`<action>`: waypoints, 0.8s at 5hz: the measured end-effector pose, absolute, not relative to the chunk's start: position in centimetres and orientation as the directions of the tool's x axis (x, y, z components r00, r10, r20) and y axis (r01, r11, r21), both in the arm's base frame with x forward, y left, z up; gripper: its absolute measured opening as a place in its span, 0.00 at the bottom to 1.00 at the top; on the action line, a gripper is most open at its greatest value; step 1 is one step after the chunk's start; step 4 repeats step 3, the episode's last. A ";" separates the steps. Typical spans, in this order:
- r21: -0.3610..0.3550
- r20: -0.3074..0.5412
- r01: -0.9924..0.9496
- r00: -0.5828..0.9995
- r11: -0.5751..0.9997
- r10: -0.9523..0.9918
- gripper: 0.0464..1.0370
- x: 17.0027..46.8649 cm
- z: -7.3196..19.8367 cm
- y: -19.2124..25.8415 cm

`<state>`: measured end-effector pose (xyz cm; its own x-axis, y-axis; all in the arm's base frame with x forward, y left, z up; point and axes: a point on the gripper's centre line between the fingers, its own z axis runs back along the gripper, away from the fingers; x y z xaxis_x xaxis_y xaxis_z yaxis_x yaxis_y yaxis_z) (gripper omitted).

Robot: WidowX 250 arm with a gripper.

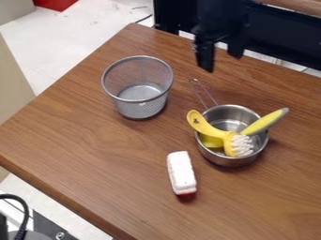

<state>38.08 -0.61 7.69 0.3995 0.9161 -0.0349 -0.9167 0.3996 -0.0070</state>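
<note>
A round silver mesh basket point(143, 105) stands upright on the brown wood-grain table point(94, 154). Well apart from it, nearer the table's front edge, lies a white oblong block point(182, 171) with red along its underside. Beyond the table are a pale, marked floor point(75, 42), a red object point(56, 3) at the upper left and a black panel point(282, 37). A black cable point(26, 213) curves at the lower left.

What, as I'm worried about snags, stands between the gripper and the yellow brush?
Nothing visible in the air; low down, the handle and far rim of the pot lie between gripper and brush, so coming from above looks safer.
</note>
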 end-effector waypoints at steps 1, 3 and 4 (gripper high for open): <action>0.006 -0.051 -0.796 0.604 0.605 0.795 0.96 38.6 8.3 0.4; -0.065 0.010 -0.538 0.842 0.841 0.539 0.96 39.8 8.4 1.7; -0.065 0.010 -0.538 0.842 0.841 0.539 0.96 39.8 8.4 1.7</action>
